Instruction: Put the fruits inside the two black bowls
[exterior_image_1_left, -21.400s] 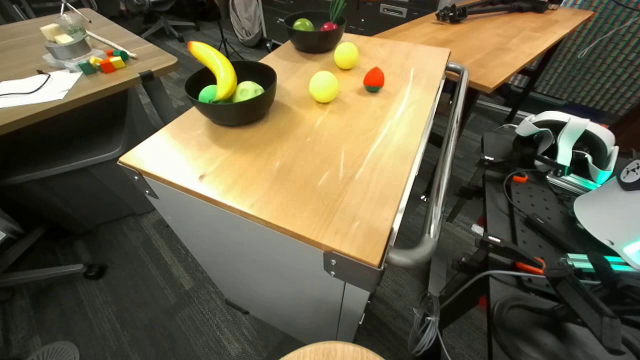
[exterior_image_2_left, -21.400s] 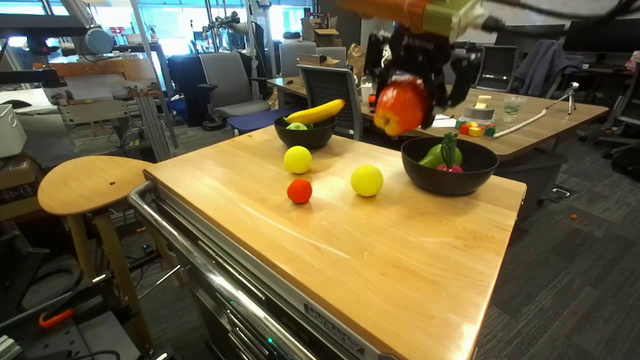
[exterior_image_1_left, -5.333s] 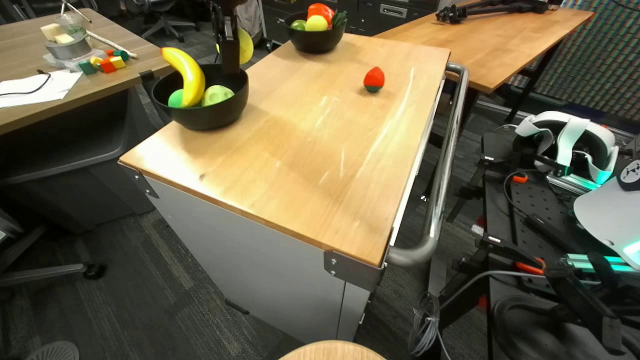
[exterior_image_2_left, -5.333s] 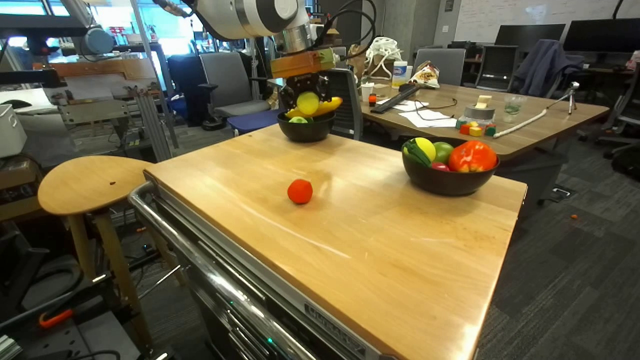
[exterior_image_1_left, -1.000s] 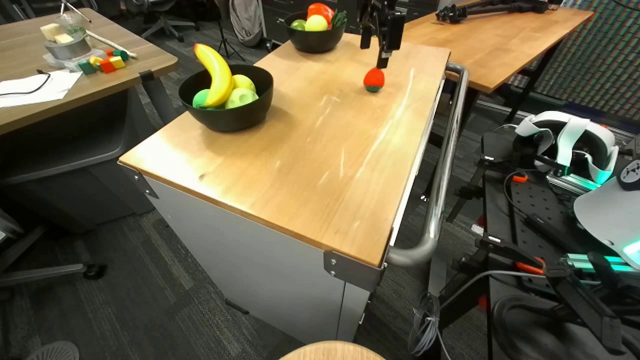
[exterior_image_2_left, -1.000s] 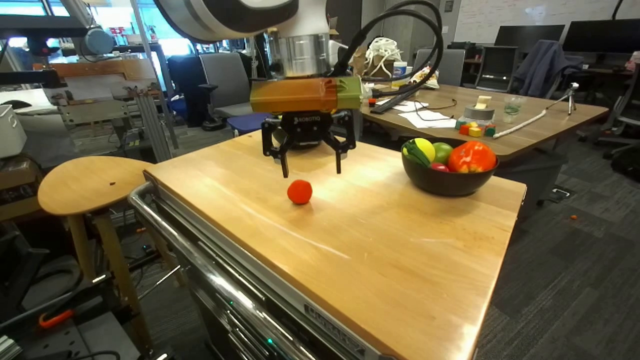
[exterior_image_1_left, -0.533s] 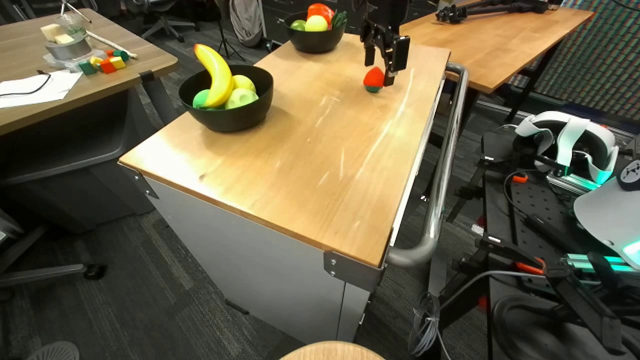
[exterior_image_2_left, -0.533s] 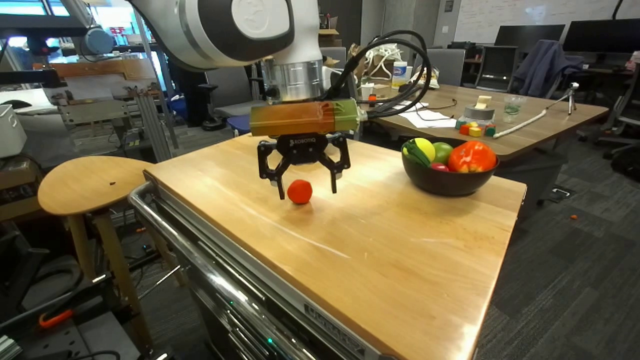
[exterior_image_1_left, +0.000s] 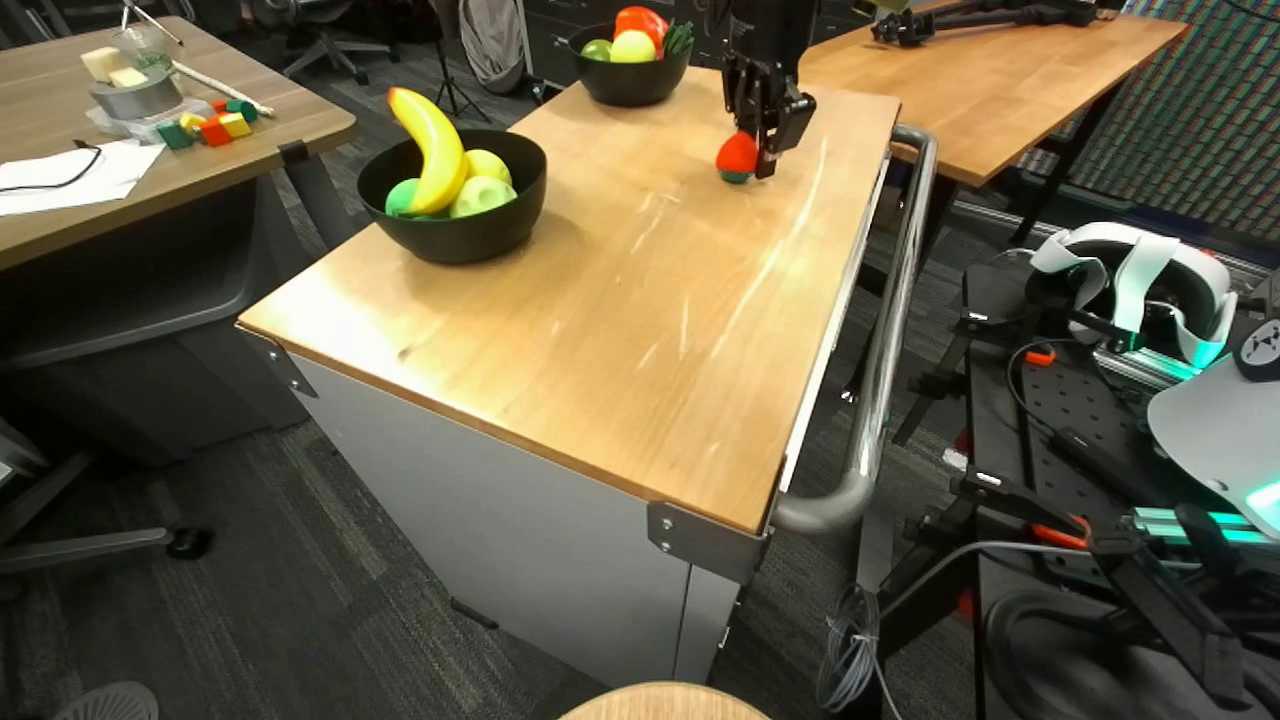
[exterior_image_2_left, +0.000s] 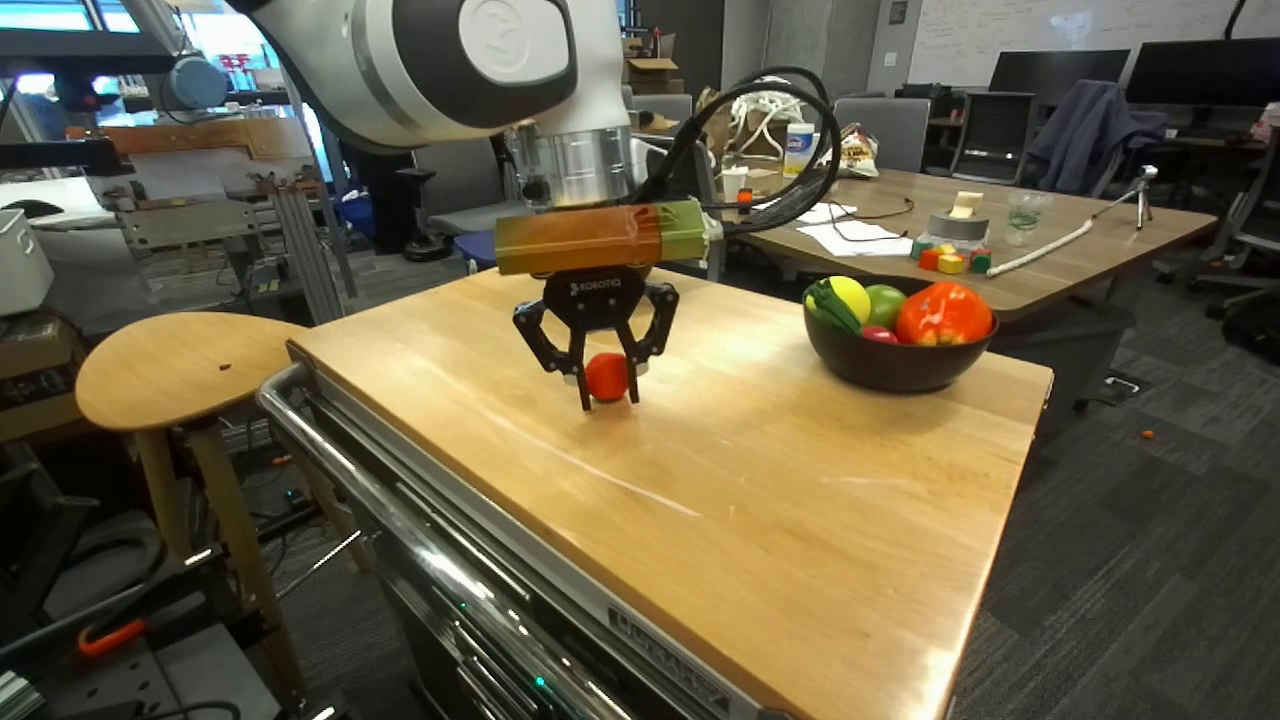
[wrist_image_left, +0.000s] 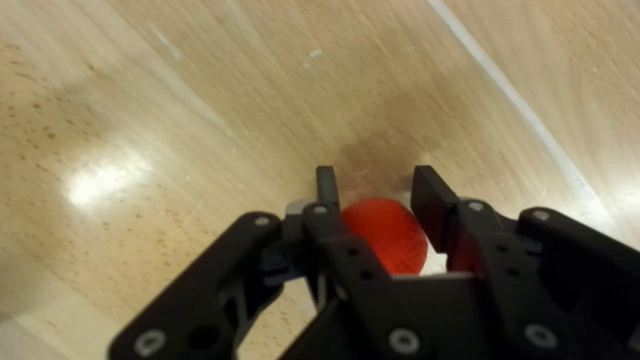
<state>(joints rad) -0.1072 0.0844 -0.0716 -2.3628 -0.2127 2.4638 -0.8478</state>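
Note:
The red fruit (exterior_image_2_left: 606, 377) with a green end sits low at the cart's wooden top, between the fingers of my gripper (exterior_image_2_left: 611, 404). In the wrist view a finger stands on each side of the red fruit (wrist_image_left: 385, 235), and the jaws are still closing on it. Whether its underside touches the wood I cannot tell. In an exterior view a black bowl (exterior_image_1_left: 455, 242) holds a banana (exterior_image_1_left: 430, 150), a yellow ball (exterior_image_1_left: 487, 166) and green fruits (exterior_image_1_left: 482, 196). The farther black bowl (exterior_image_1_left: 630, 88) holds a large red fruit (exterior_image_2_left: 945, 313), a yellow one (exterior_image_2_left: 850, 298) and a green one (exterior_image_2_left: 886, 304).
A metal rail (exterior_image_2_left: 440, 550) runs along the side of the cart top (exterior_image_2_left: 780, 500). A round wooden stool (exterior_image_2_left: 180, 365) stands beside it. Another table (exterior_image_2_left: 1060, 240) with blocks and papers is behind.
My gripper has come down to the cart top around the red fruit, and its fingers are closing on it. The red fruit has shifted slightly. Both bowls now hold more than before.

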